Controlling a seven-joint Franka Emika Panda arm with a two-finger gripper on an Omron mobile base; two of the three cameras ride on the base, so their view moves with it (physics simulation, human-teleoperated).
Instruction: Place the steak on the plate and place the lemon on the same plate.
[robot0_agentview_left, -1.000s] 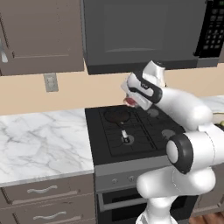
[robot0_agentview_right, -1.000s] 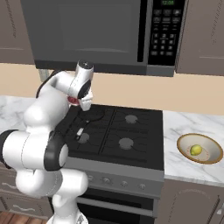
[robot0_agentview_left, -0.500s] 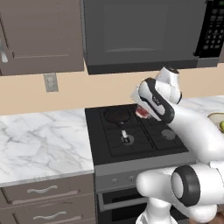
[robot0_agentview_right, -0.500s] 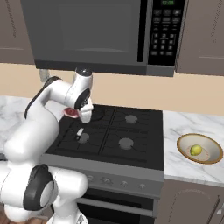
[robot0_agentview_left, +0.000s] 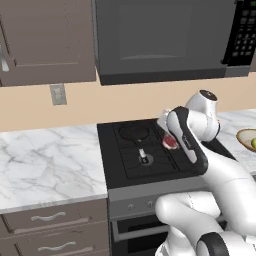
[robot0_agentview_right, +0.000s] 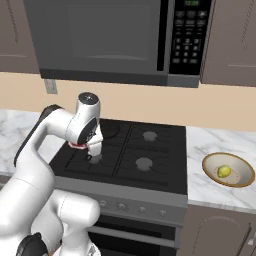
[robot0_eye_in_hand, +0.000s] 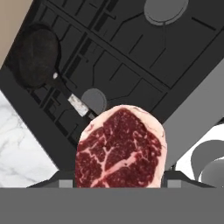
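Hand view showed the gripper (robot0_eye_in_hand: 117, 186) clamped on the flat, marbled red raw steak (robot0_eye_in_hand: 120, 148) at lower centre, over the black stove (robot0_eye_in_hand: 131, 65); it looked limp and slick, best pinched firmly across its edge.

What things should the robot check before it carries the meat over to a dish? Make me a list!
1. Steak held in the claw: ok, the claw is shut on it.
2. Steak lifted off the stove: ok, it hangs above the burners.
3. Frying pan out of the way: ok, it sits on a back burner, apart from the steak.
4. Plate found: cannot tell; no grey plate is seen in these pictures.
5. Lemon located: ok, it lies in the tan bowl on the counter right of the stove.
6. Lemon on a plate: not ok, it is in the bowl.
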